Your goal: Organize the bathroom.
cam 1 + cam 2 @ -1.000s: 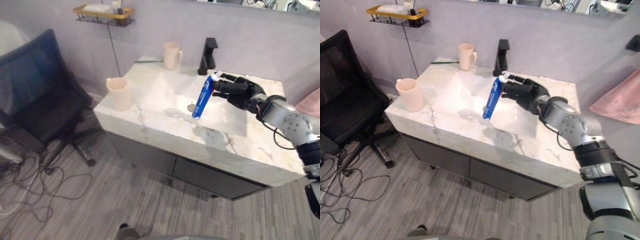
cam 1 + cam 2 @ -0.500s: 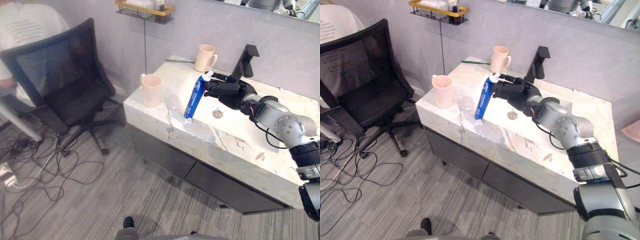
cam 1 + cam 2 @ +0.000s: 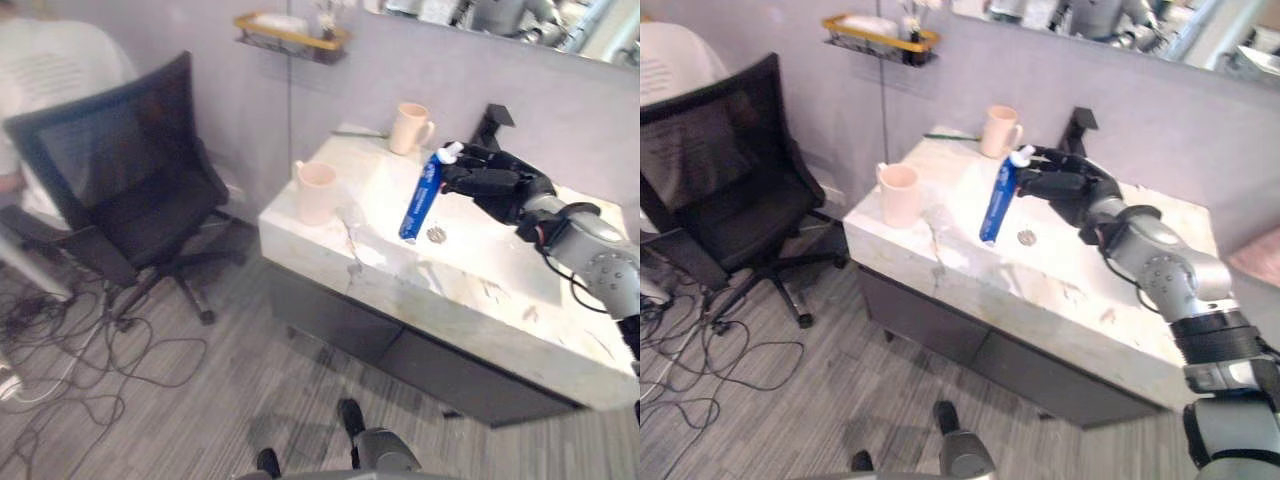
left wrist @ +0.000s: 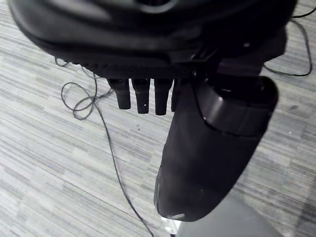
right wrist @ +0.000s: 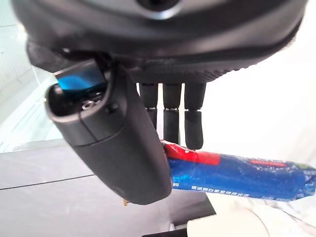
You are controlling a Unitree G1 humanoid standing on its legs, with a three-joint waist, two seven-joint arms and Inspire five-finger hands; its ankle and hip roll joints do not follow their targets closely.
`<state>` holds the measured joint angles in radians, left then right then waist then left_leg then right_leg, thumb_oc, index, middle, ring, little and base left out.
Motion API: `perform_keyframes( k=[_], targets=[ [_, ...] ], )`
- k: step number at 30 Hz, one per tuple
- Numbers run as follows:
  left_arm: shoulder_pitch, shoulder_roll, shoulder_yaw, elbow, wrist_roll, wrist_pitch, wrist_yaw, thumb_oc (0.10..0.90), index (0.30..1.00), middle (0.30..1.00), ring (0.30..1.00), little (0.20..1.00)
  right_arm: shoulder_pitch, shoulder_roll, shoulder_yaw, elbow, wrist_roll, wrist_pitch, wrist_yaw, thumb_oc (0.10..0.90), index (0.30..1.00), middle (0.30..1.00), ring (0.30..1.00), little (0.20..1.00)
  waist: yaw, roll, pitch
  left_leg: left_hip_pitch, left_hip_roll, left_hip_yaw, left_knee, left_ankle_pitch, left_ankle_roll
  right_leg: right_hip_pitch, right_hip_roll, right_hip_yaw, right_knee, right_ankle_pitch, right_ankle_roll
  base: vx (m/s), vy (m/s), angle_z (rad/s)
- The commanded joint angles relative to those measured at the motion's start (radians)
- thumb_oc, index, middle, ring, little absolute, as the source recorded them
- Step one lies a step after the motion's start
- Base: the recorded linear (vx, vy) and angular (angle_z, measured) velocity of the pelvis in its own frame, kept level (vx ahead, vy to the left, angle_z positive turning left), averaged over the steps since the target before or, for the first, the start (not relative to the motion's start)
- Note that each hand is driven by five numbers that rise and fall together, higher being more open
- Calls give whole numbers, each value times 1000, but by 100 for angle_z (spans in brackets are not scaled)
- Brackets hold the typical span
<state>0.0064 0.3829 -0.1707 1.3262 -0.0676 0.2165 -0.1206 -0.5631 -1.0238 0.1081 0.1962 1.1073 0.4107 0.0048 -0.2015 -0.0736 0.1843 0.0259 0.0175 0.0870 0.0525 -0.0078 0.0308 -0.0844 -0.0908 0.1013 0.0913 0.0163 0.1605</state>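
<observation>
Blue toothpaste tube (image 3: 421, 199) held near-upright over the basin (image 3: 470, 225), white cap up, tail end down and hanging free. Right robot hand (image 3: 497, 185) curled round the upper end just under the cap; right wrist view confirms fingers (image 5: 193, 129) and thumb wrapped on the tube. Left robot hand (image 4: 148, 94) down by the floor, fingers relaxed, holding nothing.

Handling, judged: light, soft-walled, smooth plastic; hard squeeze likely to dent it or push paste toward the cap. Stiffest zone looks to be the shoulder below the cap, so present hold well placed; flat crimped tail a poor place to pinch.

Surroundings, clock-face from the tube in the head views: near pink cup (image 3: 316, 192) on the table (image 3: 330, 250) at 9 o'clock, well apart; second cup (image 3: 409, 128) at 11; dark faucet (image 3: 489, 128) at 1, just behind the hand; drain (image 3: 437, 234) at 5. Wall shelf (image 3: 292, 35) far at 10; office chair (image 3: 120, 190) on the floor at 9. Faucet and far cup judged the likeliest obstructions for any move toward the back edge.
</observation>
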Motion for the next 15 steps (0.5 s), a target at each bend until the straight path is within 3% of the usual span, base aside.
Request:
perform_keyframes(
  k=[1,4,15],
  targets=[
    [29,54,-67,45,42,25,-46,800,900,900,900,900,-242,-95,-128,169,22,-184,89,400,300,300,300,300,28,0,-92,62,40,46,67,-96,-39,-67,26,28,37,86,1,145,-28,79],
    [22,41,-84,56,49,43,-40,800,900,900,900,900,-270,-118,-109,227,32,-205,124,400,300,300,300,300,20,-3,-120,79,47,47,23,-90,-42,-41,29,47,-11,86,-2,98,-39,31],
    [35,62,-66,67,49,40,-37,800,900,900,900,900,-318,-122,-109,66,98,-204,48,400,300,300,300,300,-4,6,-135,102,43,67,-16,-91,-28,-59,28,91,-12,94,21,45,-4,-19]
  ],
)
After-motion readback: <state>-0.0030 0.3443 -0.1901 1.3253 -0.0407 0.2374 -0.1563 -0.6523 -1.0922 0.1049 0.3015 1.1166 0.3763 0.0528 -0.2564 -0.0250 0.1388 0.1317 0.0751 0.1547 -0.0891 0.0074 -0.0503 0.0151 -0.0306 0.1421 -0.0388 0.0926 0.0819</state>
